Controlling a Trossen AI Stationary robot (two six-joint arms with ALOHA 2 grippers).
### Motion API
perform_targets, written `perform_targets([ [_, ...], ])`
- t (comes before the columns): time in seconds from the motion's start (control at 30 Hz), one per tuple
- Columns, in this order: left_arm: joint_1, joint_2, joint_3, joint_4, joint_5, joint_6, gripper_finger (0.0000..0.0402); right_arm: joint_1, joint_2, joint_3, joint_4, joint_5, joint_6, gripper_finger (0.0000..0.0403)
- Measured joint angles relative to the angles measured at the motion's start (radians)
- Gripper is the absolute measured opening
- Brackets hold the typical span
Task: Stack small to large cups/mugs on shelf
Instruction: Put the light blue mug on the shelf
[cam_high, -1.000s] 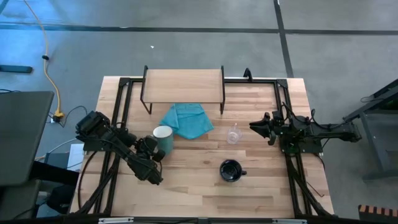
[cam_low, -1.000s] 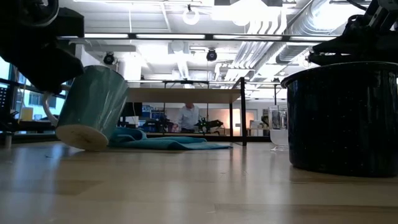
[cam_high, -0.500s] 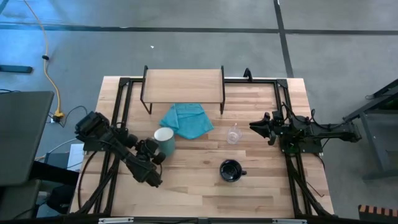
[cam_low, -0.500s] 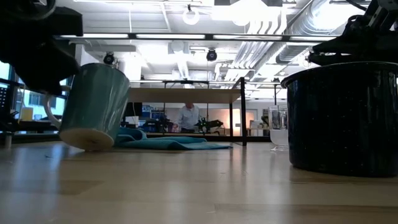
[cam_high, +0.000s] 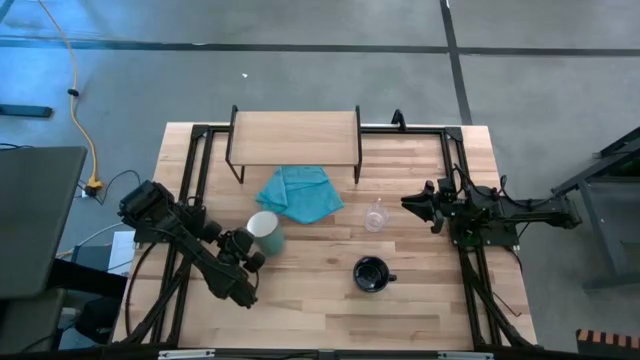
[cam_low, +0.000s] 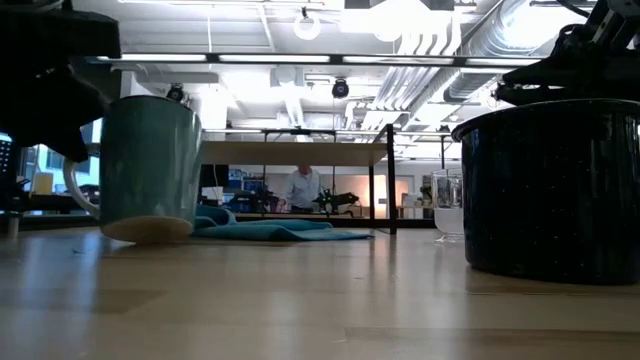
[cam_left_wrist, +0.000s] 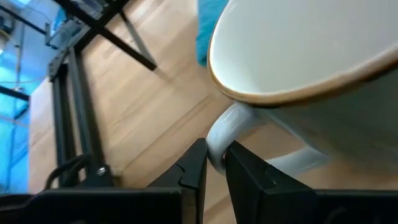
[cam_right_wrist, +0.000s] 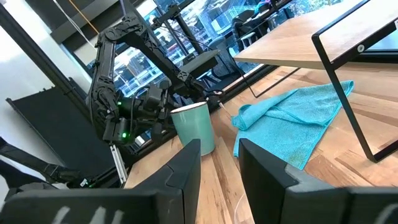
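Over the wooden tabletop (cam_high: 420, 285) I now held the pale mug (cam_high: 264, 229) nearly upright beside the teal cloth (cam_high: 300, 193); a second before, I had it tilted. My left claw (cam_left_wrist: 212, 160) stayed clamped on its handle, shelf (cam_high: 293, 137) unloaded, right claw (cam_right_wrist: 219, 163) apart.

Two cups on the tabletop, a third held, shelf behind

The pale green mug (cam_low: 150, 165) is held slightly tilted at left, its base not flat on the wood table (cam_low: 300, 300), dark arm parts hanging above it. A teal cloth (cam_low: 275, 230) lies behind it, under the shelf (cam_low: 290, 152). The black mug (cam_low: 550, 190) looms near at right, with the glass cup (cam_low: 447, 205) just left of it, farther back. A person (cam_low: 298, 188) shows far off.
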Motion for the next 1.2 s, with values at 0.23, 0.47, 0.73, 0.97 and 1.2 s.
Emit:
perform_targets([
  [0.23, 0.0, 0.0, 0.0, 0.031, 0.009, 0.025, 0.0042, 0.0, 0.0, 0.0, 0.0, 0.0, 0.018, 0.0101],
  [0.47, 0.001, 0.0, 0.014, 0.021, 0.025, 0.1, 0.0042, 0.0, 0.0, 0.0, 0.0, 0.0, 0.018, 0.0101],
  [0.73, 0.001, 0.0, 0.036, -0.034, 0.013, 0.13, 0.0042, 0.0, 0.0, 0.0, 0.0, 0.0, 0.01, 0.0101],
  [0.97, 0.001, 0.0, 0.036, -0.035, 0.009, 0.129, 0.0042, 0.0, 0.0, 0.0, 0.0, 0.0, 0.008, 0.0101],
  [1.2, 0.001, 0.0, 0.036, -0.026, 0.004, 0.129, 0.0078, 0.0, 0.0, 0.0, 0.0, 0.0, 0.01, 0.0101],
])
